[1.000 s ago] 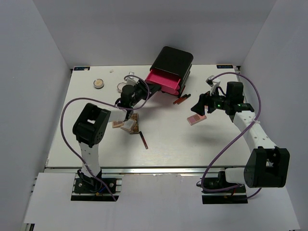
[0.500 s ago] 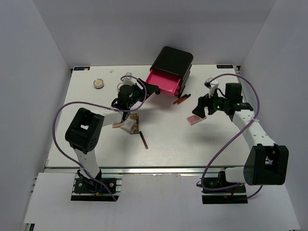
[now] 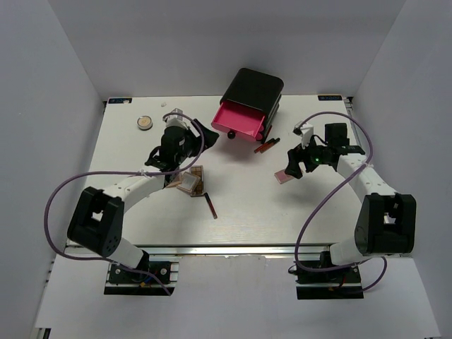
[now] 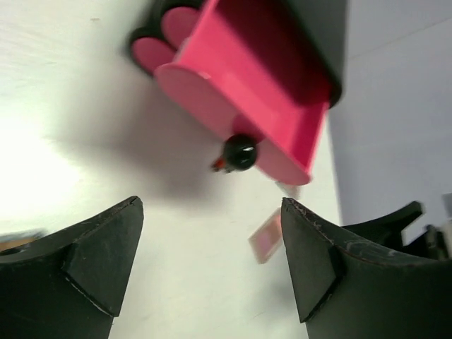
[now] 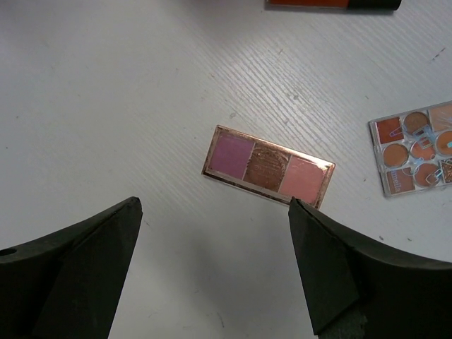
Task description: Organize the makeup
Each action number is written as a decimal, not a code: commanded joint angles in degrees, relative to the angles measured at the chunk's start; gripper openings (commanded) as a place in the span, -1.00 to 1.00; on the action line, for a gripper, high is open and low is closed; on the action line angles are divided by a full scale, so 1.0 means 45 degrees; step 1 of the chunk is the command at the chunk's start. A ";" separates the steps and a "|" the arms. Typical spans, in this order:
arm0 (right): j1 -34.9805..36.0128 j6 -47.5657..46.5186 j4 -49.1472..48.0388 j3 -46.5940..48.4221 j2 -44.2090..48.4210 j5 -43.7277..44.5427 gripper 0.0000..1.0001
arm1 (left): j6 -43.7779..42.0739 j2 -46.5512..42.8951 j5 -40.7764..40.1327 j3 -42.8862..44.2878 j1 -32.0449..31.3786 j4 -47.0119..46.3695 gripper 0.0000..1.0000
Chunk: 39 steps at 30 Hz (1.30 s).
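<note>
The pink drawer (image 3: 240,121) stands pulled out of the black box (image 3: 252,90); its black knob (image 4: 240,152) shows in the left wrist view. My left gripper (image 3: 200,131) (image 4: 212,212) hangs open and empty to the left of the drawer. My right gripper (image 3: 292,160) (image 5: 213,212) is open just above a pink three-pan palette (image 3: 284,176) (image 5: 268,171), not touching it. More palettes (image 3: 189,181) lie piled by the left arm. A round compact (image 3: 145,123) sits at the far left. Red sticks (image 3: 266,146) lie by the box, and a dark stick (image 3: 210,205) lies mid-table.
White walls close in the table (image 3: 247,219) on the left, back and right. A clear palette with round pans (image 5: 417,148) shows at the right edge of the right wrist view. Both arms' purple cables loop over the near table.
My left gripper has opened and drawn back to the left, away from the drawer's knob. The right gripper has widened a little and shifted slightly over the pink palette.
</note>
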State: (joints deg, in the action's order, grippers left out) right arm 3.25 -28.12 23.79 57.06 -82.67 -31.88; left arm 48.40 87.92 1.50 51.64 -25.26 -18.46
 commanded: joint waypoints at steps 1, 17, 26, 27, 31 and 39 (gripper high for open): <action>0.0059 -0.1251 0.0572 0.0816 -0.0416 -0.0220 0.79 | -0.1416 -0.1294 -0.1502 -0.0108 0.0084 0.3544 0.77; 0.0782 -0.0431 0.0436 0.0582 -0.0534 0.0092 0.79 | 0.2153 -0.1883 -0.2600 -0.0188 0.1003 1.0410 0.96; 0.0783 -0.0294 0.0397 0.0426 -0.0242 0.0111 0.79 | 0.3403 0.0909 -0.1544 0.1201 0.0984 1.1232 0.96; 0.0802 -0.0275 0.0358 0.0407 -0.0222 0.0111 0.79 | 0.3443 0.0970 -0.1486 0.1104 0.1003 1.1134 0.96; 0.0783 -0.0294 0.0396 0.0309 -0.0163 0.0131 0.79 | 0.3580 0.1224 -0.1602 0.1181 0.1003 1.0918 0.96; 0.0783 -0.0216 0.0397 0.0426 -0.0280 0.0053 0.79 | 0.3736 0.1692 -0.1758 0.1435 0.1003 1.0820 0.79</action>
State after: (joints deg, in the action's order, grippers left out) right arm 6.52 -29.93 25.74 58.43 -85.23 -31.20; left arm 64.42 95.29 -6.33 56.66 -20.73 30.61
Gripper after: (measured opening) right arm 0.894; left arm 0.905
